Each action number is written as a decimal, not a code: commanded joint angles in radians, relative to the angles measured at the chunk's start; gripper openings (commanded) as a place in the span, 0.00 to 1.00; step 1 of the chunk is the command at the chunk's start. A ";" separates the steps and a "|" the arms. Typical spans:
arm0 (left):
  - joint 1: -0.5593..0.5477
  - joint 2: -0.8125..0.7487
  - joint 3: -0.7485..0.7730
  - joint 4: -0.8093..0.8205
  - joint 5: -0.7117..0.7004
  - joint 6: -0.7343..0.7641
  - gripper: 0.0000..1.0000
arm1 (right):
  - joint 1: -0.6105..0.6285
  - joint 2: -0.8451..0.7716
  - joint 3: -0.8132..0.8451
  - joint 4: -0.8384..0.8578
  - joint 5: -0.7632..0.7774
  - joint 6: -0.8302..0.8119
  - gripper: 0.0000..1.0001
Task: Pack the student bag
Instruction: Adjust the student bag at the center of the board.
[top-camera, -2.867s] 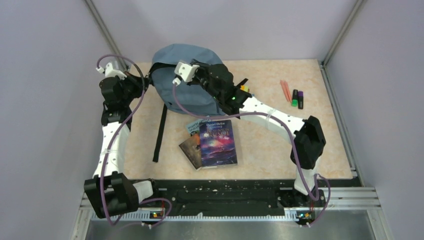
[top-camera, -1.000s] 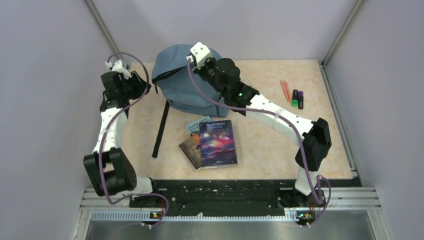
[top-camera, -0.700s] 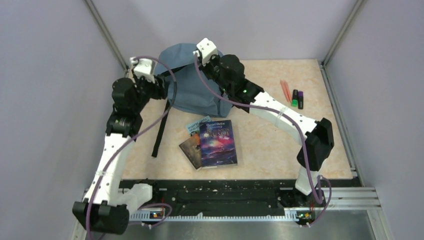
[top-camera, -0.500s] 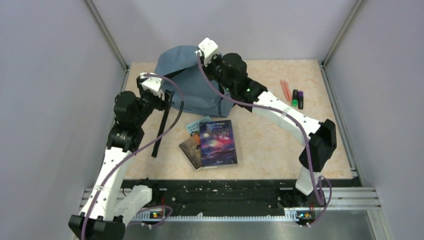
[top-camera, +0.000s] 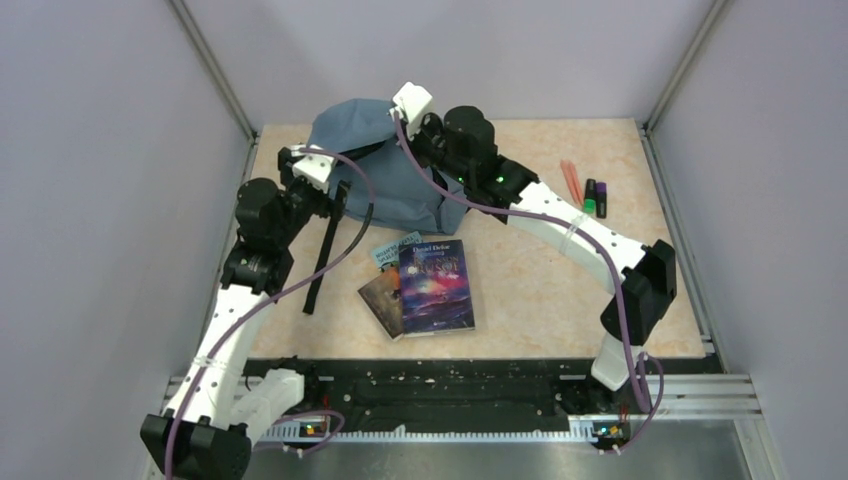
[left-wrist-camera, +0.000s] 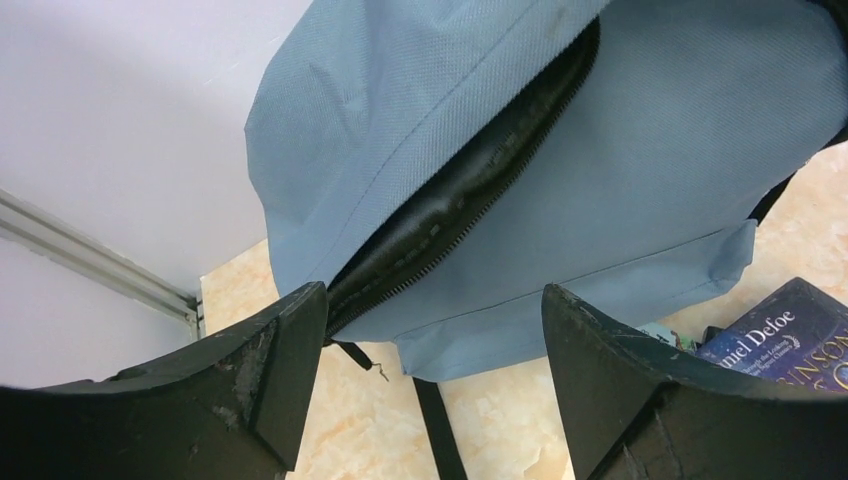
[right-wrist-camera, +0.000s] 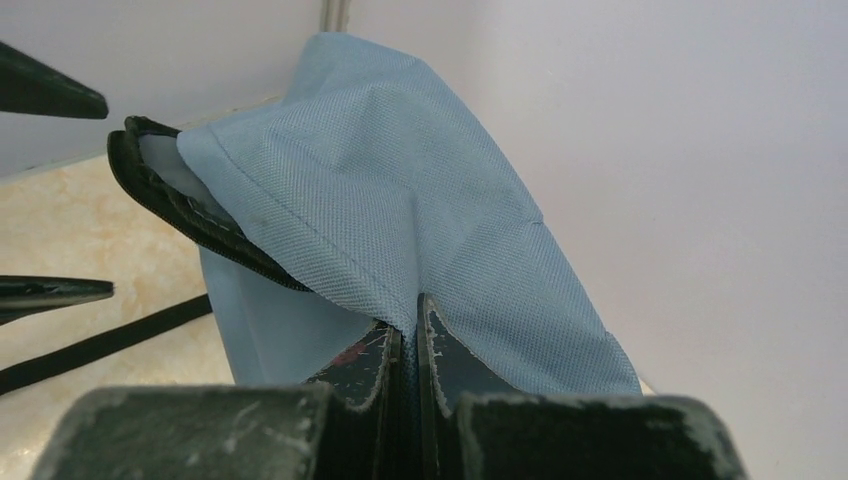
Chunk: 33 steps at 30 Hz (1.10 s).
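- Student bag (top-camera: 390, 200) lies slumped just left of centre on the tabletop (top-camera: 530, 290), near the back wall, its black strap (top-camera: 322, 250) trailing toward the near edge
- Right jaws are pinched tight on a fold of blue fabric at the upper lip, lifting it so the black zipper mouth (left-wrist-camera: 470, 180) gapes
- Left jaws stand wide apart, holding nothing, just short of that mouth and facing it
- Judged handling: soft, light, limp cloth that sags wherever unsupported; the mouth will likely collapse if the lip is let go
- Best hold, in my judgement: the stitched zipper edge or the strap, not the loose panel
- Books (top-camera: 435, 285) lie on the tabletop just in front of the bag, not yet packed
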 joint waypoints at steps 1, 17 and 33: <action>-0.005 0.033 0.011 0.107 0.008 -0.022 0.86 | -0.008 -0.038 0.034 -0.061 -0.055 0.002 0.00; -0.006 0.103 0.006 0.123 0.057 -0.039 0.45 | -0.008 -0.038 0.062 -0.097 -0.074 0.013 0.07; -0.006 0.114 0.038 0.000 -0.090 -0.045 0.00 | -0.013 -0.111 0.026 -0.135 -0.034 -0.008 0.36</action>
